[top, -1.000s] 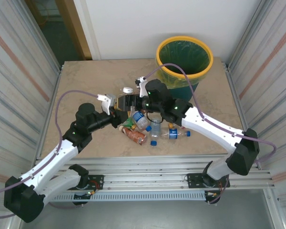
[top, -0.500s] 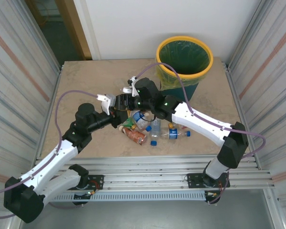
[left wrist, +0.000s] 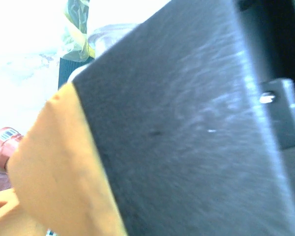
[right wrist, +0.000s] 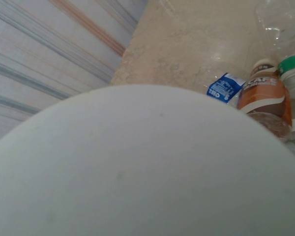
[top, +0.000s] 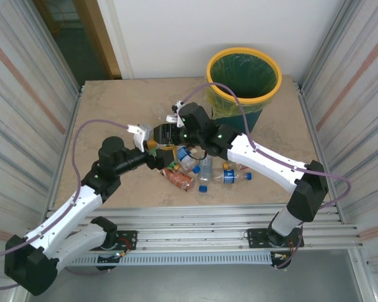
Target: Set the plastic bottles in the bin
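**Task at its start, as I judge it.** The plastic bottles point(top: 198, 168) lie heaped mid-worktop point(top: 113, 107), toward the near edge. The bin point(top: 222, 58), at the far right corner, holds no bottle visible within its green liner point(top: 242, 75). My left gripper point(top: 156, 148) and right gripper point(top: 164, 134) meet beside the heap; I cannot tell whether either is open or closed.

Pale, marbled tabletop point(top: 113, 107) boxed in on three sides.
Ribbed metal panels point(top: 25, 94) with faint reddish stripes flank its left and right edges, and a plain white wall point(top: 176, 31) stands behind. Past the far left corner a wooden frame point(top: 97, 38) borders a dark opening, possibly a doorway. Aluminium rails point(top: 195, 220) line the near edge.
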